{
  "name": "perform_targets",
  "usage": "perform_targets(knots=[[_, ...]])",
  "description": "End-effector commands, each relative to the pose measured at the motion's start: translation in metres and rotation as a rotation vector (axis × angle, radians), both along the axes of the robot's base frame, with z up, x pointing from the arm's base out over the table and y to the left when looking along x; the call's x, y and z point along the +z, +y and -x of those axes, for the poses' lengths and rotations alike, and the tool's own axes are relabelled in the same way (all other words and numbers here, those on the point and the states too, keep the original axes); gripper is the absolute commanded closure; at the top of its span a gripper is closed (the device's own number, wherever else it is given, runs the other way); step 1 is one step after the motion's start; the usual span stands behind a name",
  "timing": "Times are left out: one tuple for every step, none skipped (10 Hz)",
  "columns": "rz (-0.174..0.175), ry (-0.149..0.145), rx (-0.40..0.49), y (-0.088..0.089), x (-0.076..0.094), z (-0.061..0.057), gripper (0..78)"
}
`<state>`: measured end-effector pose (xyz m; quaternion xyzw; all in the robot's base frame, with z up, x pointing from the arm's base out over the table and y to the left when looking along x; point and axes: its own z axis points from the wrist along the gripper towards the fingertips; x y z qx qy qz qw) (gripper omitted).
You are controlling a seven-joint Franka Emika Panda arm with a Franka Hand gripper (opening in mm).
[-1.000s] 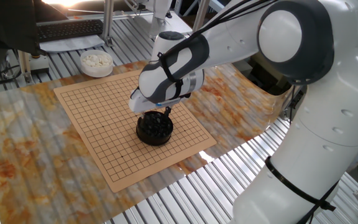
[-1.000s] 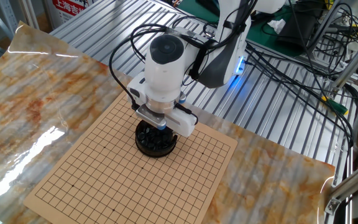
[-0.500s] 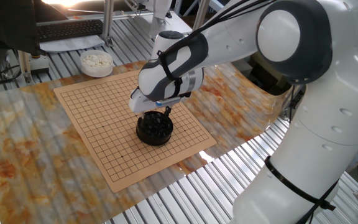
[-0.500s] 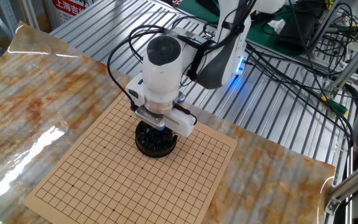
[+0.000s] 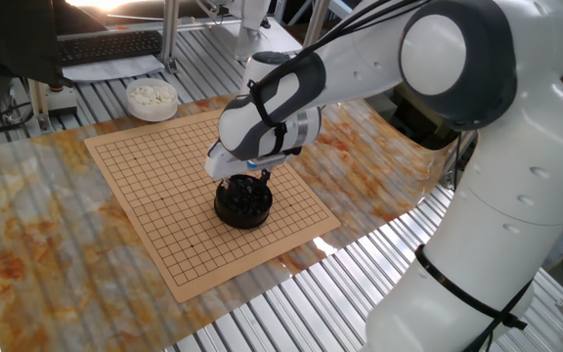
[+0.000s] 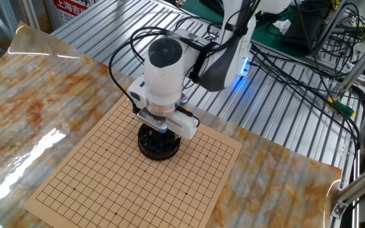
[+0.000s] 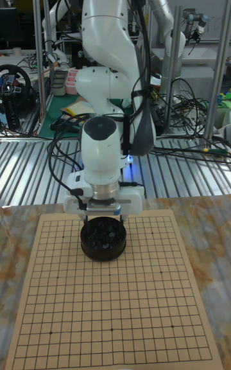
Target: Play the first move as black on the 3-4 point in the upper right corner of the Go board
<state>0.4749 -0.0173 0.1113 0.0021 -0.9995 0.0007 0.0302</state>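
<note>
The tool (image 6: 159,128) has barely moved over the last second and now dips into the squat round black bowl (image 7: 102,239) standing on the tan wooden gridded Go board (image 7: 160,318). The glossy black stones (image 7: 101,234) remain in that bowl. The jaws are open. Judgement: stone pickup is under way, and no stone is on the board yet.
</note>
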Motion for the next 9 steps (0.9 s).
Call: perform_targets(knots=[[-0.011,-0.004,0.011,-0.0056,-0.0036,-0.0032,0.2],[-0.012,-0.002,0.015,-0.0055,-0.0038,-0.0032,0.2],[-0.011,-0.001,0.016,-0.0053,-0.0044,-0.0033,0.2],[-0.012,0.0,0.018,-0.0048,-0.0058,-0.0035,0.2],[-0.013,-0.001,0.019,-0.0036,-0.0083,-0.0037,0.2],[-0.013,-0.001,0.021,-0.0023,-0.0104,-0.0038,0.2],[-0.014,-0.001,0.022,-0.0018,-0.0108,-0.0037,0.2],[-0.015,0.0,0.028,-0.0017,-0.0109,-0.0037,0.2],[-0.016,0.001,0.031,-0.0017,-0.0113,-0.0037,0.2]])
